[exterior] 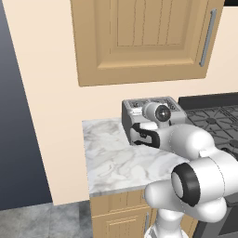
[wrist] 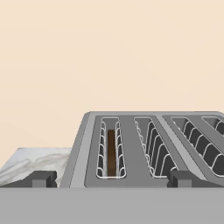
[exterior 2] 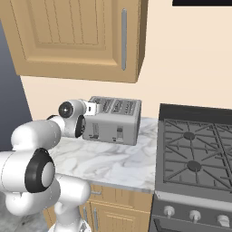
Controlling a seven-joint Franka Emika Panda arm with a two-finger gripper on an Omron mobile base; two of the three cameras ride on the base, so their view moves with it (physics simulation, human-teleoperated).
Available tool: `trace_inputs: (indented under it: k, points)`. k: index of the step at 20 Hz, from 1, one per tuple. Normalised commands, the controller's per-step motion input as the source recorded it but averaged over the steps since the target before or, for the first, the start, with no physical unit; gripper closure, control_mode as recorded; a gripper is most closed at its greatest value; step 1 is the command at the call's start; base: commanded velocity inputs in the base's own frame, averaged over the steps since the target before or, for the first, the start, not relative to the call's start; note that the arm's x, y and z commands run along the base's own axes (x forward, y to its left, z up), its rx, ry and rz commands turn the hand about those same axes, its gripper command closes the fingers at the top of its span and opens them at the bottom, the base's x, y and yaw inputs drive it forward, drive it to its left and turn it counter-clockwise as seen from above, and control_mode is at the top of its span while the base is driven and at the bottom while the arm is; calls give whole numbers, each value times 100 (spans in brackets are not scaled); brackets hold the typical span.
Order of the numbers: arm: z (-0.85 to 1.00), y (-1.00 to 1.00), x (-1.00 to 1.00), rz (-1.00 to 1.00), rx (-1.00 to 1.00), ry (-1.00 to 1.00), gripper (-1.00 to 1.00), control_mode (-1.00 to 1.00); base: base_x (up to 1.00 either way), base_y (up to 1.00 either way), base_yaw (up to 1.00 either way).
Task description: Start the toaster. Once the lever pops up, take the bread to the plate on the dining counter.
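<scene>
Robot hand at the toaster

The boxy grey metal toaster (exterior 2: 113, 121) sits on the white marble worktop (exterior 2: 106, 163), just beside the black stove (exterior 2: 195, 158). The thin dark brown bread (wrist: 111, 152) stands down in the toaster's end slot. The dark two-finger gripper (wrist: 112, 178) hangs wide open just above the toaster, holding nothing.

We are looking at a home kitchen. Light wood wall cabinets (exterior 2: 77, 36) are hanging over a marble worktop (exterior: 116, 158), base cabinets (exterior: 118, 216) are sitting under it, a black gas stove (exterior 2: 197, 154) with knobs is standing beside it, and a grey toaster (exterior 2: 115, 120) is resting against the cream wall (exterior 2: 190, 54).
</scene>
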Motion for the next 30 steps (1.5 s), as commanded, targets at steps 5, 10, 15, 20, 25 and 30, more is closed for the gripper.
trace_inputs:
  k: [5,10,15,20,25,30]
  points:
    - [0,0,0,0,0,0,-100,-100,0,0,0]
    - [0,0,0,0,0,0,-100,-100,0,0,0]
    - [0,0,0,0,0,0,-100,-100,0,0,0]
    - [0,0,0,0,0,0,-100,-100,0,0,0]
    - [0,0,0,0,0,0,-100,-100,0,0,0]
    - [0,0,0,0,0,0,-100,-100,0,0,0]
